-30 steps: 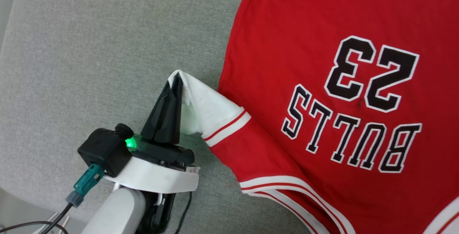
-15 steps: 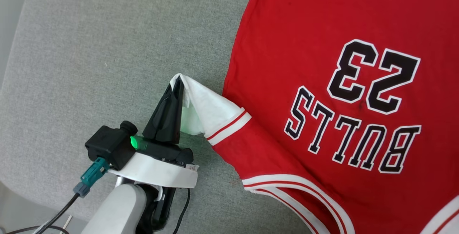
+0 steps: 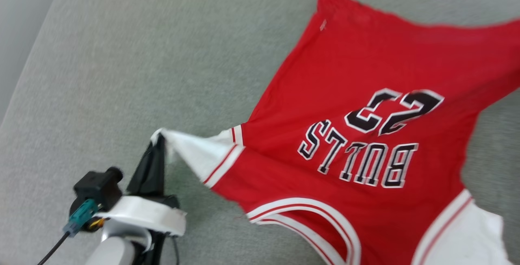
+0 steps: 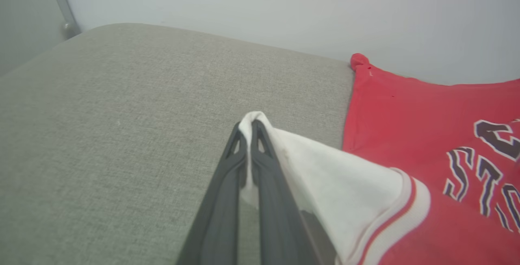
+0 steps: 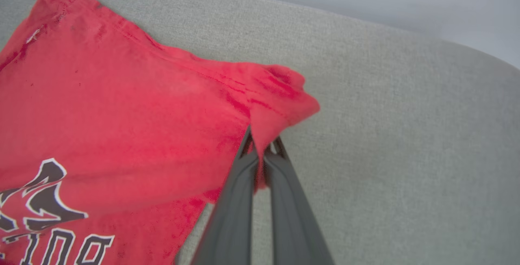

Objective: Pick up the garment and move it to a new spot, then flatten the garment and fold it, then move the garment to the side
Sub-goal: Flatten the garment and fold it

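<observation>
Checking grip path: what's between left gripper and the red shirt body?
The T-shirt's own white sleeve and striped trim, pinched at left gripper; seen in left wrist view.

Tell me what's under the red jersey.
Grey cushion shows to the left, right and far side of the garment, so the cloth is spread over it. The part directly beneath the red cloth is covered and cannot be seen.

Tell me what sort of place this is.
Probably indoors, on a sofa or padded bench: a broad grey fabric cushion with rounded edges, a plain pale wall behind it, a red shirt lying on it.
</observation>
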